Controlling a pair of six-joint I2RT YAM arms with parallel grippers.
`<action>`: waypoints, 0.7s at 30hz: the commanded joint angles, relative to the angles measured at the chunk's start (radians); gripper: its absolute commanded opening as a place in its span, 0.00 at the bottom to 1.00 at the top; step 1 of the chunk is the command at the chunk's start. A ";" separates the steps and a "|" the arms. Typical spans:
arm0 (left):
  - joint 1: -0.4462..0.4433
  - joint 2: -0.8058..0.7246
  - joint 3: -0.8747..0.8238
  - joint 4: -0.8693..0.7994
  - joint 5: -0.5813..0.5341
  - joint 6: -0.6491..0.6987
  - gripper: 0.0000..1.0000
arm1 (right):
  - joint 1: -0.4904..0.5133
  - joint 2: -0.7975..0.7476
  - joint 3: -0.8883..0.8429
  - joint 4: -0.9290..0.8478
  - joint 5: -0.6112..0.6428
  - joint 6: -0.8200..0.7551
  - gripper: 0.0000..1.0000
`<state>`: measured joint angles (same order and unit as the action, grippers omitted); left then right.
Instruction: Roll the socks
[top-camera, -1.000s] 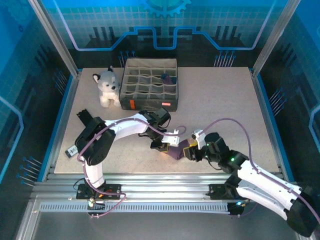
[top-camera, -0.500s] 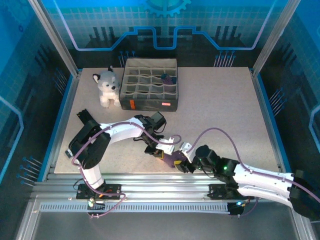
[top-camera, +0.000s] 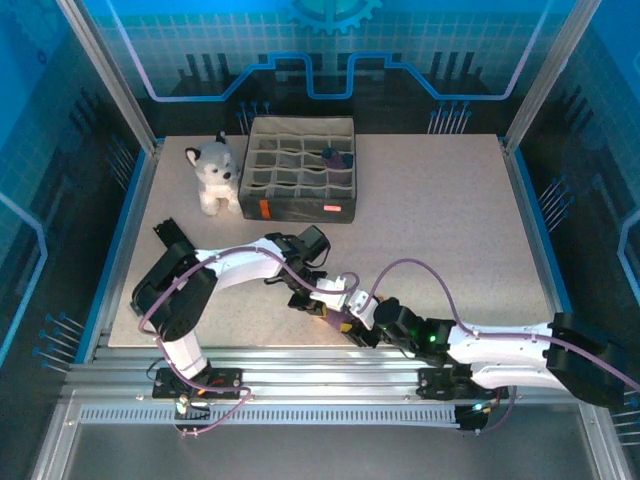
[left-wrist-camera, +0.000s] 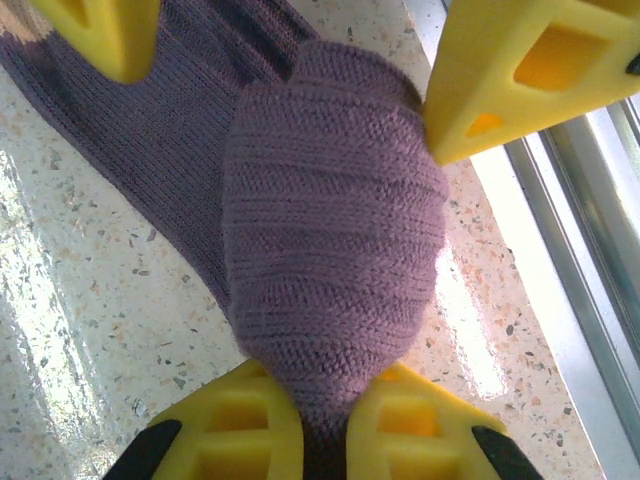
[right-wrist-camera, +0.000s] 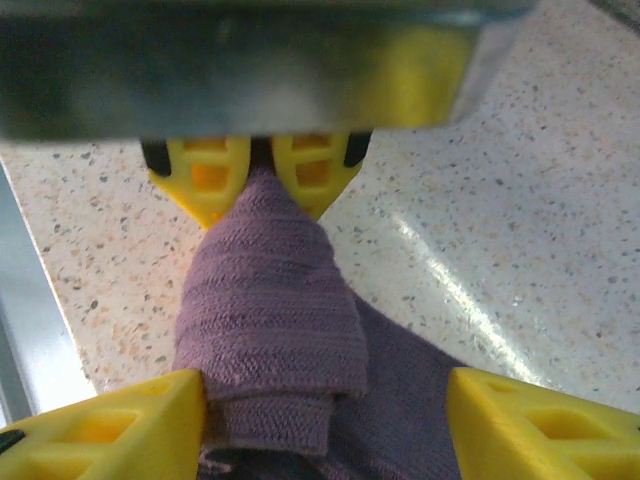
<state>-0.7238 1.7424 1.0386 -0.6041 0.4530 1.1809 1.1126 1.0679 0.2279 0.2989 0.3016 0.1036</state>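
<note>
Two tools meet over the socks (left-wrist-camera: 335, 240), which lie at the near edge of the surface (top-camera: 450, 220), just beside the metal rail (left-wrist-camera: 590, 260). The left tool (left-wrist-camera: 320, 425) is closed tight, pinching one end of a plump purple roll. The right tool (right-wrist-camera: 325, 425) stands wide apart astride the opposite end, one finger against the roll's side and the other clear of it, gripping nothing. Judgement: rolling is partly done, as a flat length of knit lies beyond the roll. The next move would call for the right tool to close on the roll and turn it over that flat length without letting the pinched end slacken. Not determinable: whether both socks are in the roll, how many turns it holds, and the toe and cuff colours, which are cut off at the frame edges. From overhead, the tools cover most of the bundle.
</note>
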 joint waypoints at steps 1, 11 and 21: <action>-0.002 -0.024 -0.029 0.014 0.034 0.014 0.00 | 0.013 0.018 0.010 0.110 0.038 -0.032 0.65; -0.002 -0.036 -0.044 0.052 0.020 -0.012 0.00 | 0.013 0.056 0.020 0.141 0.063 -0.026 0.67; -0.002 -0.047 -0.051 0.068 0.011 -0.024 0.00 | -0.154 -0.373 -0.034 -0.137 -0.139 0.105 0.72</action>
<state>-0.7238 1.7172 1.0031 -0.5396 0.4496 1.1748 1.0027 0.7582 0.1715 0.3008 0.2638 0.1684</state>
